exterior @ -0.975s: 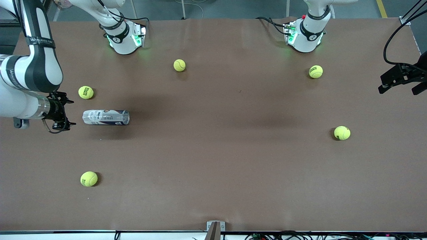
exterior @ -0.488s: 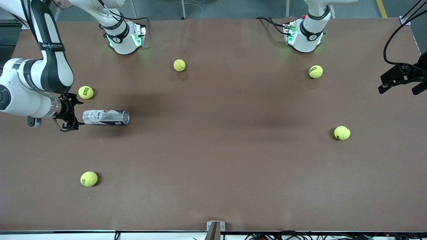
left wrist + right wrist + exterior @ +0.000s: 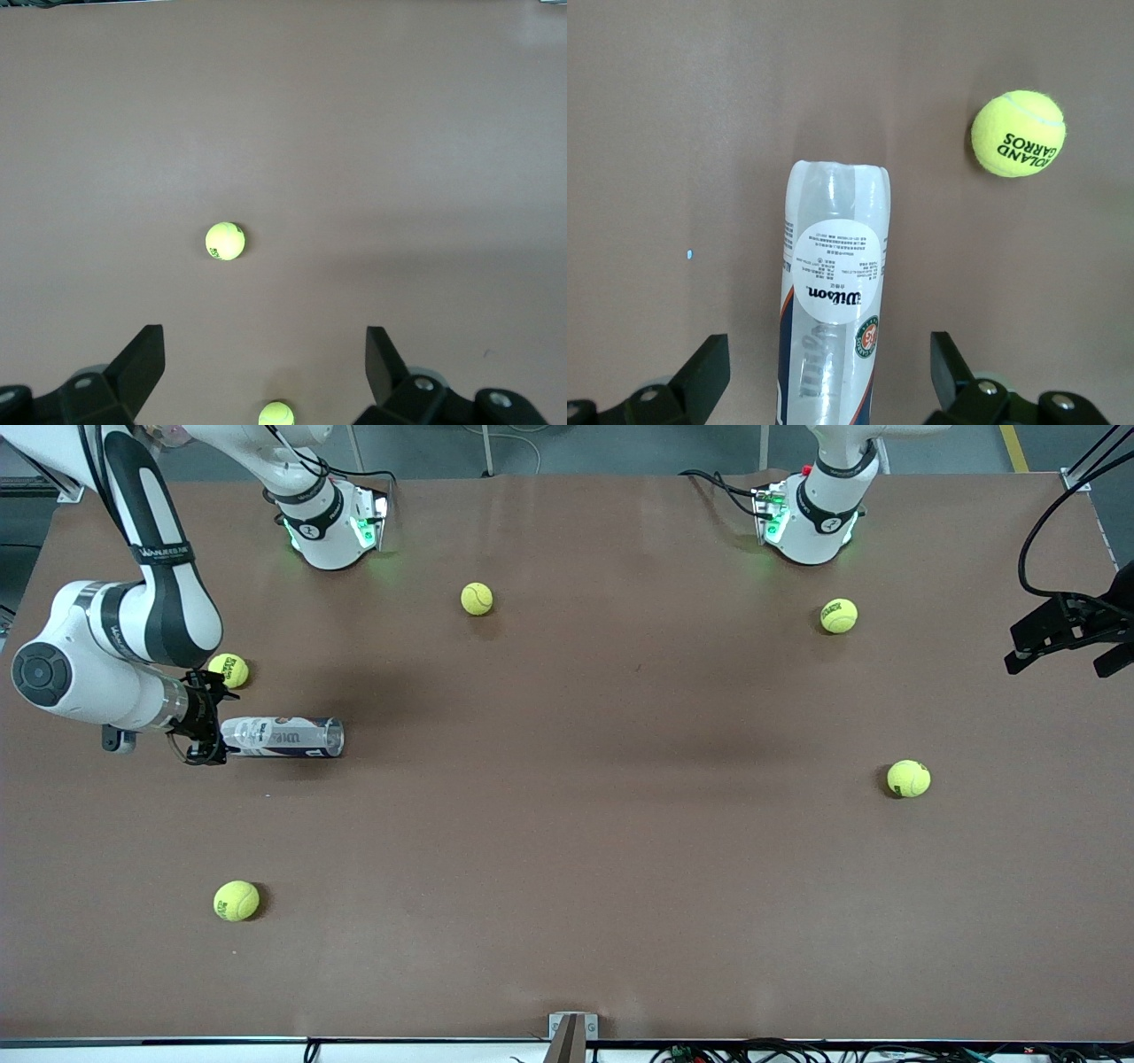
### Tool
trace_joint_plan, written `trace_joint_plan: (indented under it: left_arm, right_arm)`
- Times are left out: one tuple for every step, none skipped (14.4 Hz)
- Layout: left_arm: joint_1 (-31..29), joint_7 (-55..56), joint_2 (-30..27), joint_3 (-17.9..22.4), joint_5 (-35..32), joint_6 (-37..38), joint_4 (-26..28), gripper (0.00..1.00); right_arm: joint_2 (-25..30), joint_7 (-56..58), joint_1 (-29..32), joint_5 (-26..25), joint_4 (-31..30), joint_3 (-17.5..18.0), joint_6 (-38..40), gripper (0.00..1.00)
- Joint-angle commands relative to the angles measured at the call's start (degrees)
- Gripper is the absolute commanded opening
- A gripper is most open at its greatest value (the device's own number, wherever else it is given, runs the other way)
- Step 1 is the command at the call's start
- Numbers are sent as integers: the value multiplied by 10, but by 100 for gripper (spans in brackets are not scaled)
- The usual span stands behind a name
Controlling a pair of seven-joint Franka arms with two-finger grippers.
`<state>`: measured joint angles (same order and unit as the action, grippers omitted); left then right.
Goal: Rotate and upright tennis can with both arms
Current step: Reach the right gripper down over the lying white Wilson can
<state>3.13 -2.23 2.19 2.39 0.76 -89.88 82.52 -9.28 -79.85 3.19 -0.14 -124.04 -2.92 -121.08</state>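
Observation:
The tennis can (image 3: 282, 737) lies on its side on the brown table toward the right arm's end. It is a clear tube with a white and navy label. My right gripper (image 3: 211, 732) is at the can's end farthest from the table's middle. In the right wrist view the can (image 3: 833, 292) runs between my right gripper's (image 3: 828, 370) open fingers, which stand apart from it on either side. My left gripper (image 3: 1059, 638) waits high over the left arm's end of the table. It is open and empty in the left wrist view (image 3: 264, 363).
Several yellow tennis balls lie about. One (image 3: 229, 670) is close to the can and my right gripper and also shows in the right wrist view (image 3: 1018, 134). Others lie near the bases (image 3: 477, 599) (image 3: 838, 615), at the left arm's end (image 3: 908, 778), and nearer the camera (image 3: 236, 900).
My right arm has swung toward the can, and its open gripper now reaches the can's end. The can and the left arm have not moved.

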Motion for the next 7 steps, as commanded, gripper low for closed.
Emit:
trace_joint_plan:
  left_arm:
    - [0,3,1,1,1,-2,-5,100]
    - [0,3,1,1,1,-2,-5,100]
    - [0,3,1,2,1,0,-5,100]
    - [0,3,0,1,1,-2,-5,100]
    - [0,3,1,1,1,0,-5,100]
    - [0,3,1,1,0,-2,-5,100]
    - [0,3,0,1,1,-2,-5,100]
  right_arm:
    - [24,-7,1,11,-30,3,-16,100]
    - [24,-8,1,15,-38,2,-27,100]
    - [23,-11,1,19,-49,2,-41,100]
    - [23,-18,0,21,-68,2,-69,100]
    - [22,-29,-8,21,-87,2,-99,100]
    - [22,-43,-19,21,-106,2,-131,100]
    - [22,-55,-28,21,-118,2,-157,100]
